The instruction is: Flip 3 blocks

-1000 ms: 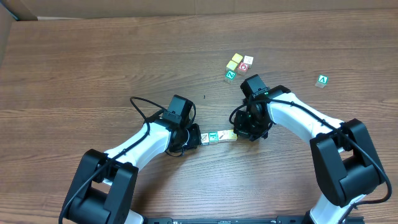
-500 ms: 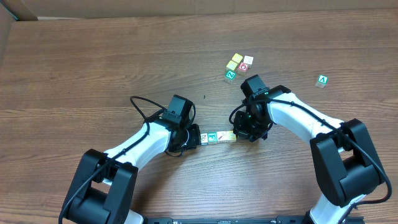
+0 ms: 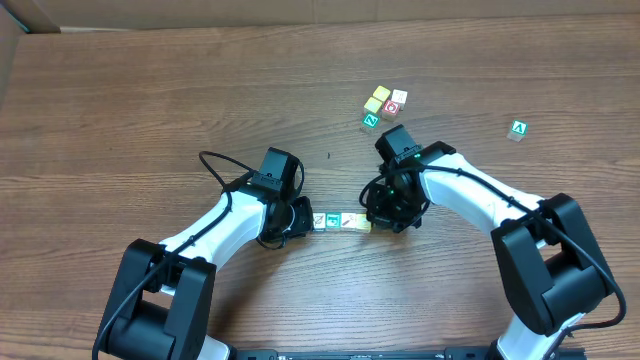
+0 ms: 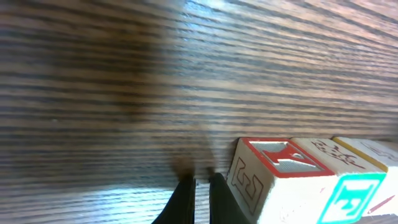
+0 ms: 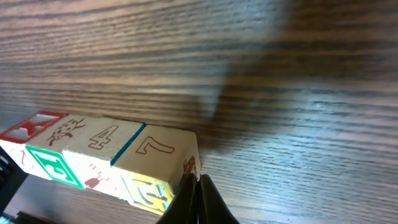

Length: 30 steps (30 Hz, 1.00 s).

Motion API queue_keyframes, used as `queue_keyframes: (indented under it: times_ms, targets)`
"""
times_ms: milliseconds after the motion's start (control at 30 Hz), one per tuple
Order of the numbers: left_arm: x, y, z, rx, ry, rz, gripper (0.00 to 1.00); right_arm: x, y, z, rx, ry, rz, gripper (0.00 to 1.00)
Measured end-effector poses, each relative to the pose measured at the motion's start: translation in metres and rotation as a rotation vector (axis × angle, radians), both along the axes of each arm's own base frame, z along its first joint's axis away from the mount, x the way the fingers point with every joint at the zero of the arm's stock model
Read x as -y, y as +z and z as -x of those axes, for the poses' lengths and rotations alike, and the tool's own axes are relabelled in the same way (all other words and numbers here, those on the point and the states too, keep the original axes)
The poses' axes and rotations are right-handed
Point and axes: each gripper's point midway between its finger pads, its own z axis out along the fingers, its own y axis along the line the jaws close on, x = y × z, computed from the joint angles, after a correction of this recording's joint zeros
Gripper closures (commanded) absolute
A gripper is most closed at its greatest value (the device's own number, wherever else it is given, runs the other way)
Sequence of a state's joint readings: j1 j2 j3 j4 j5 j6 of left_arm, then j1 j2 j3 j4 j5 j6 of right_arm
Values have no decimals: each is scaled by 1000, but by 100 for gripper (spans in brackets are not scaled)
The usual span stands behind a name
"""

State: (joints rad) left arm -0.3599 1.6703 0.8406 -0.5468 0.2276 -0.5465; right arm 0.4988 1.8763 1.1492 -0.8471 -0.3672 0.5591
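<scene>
While bent inward low, left gripper (image 3: 303,218) flanks blocks (image 3: 340,221); right gripper (image 3: 376,222) opposite.

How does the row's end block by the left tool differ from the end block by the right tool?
Top: the left-end block has a pale face with an outlined picture; the right-end block a yellow one. Side: the left-end block shows bare wood with an outline; the right-end block an outlined 7. The shut left tool sits by one, the shut right tool by the other. Both are wooden cubes flat in one row.
</scene>
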Motion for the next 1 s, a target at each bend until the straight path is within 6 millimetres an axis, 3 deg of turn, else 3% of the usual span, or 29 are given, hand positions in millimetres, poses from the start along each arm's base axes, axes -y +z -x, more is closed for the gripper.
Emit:
queue_keyframes:
  times_ms: [467, 1000]
  targets:
    - [-14, -1, -6, 39, -30, -90, 96, -3, 0, 3, -7, -1, 4, 96]
    - [-8, 2, -15, 76, -32, -60, 96, -3, 0, 3, -7, -3, 4, 96]
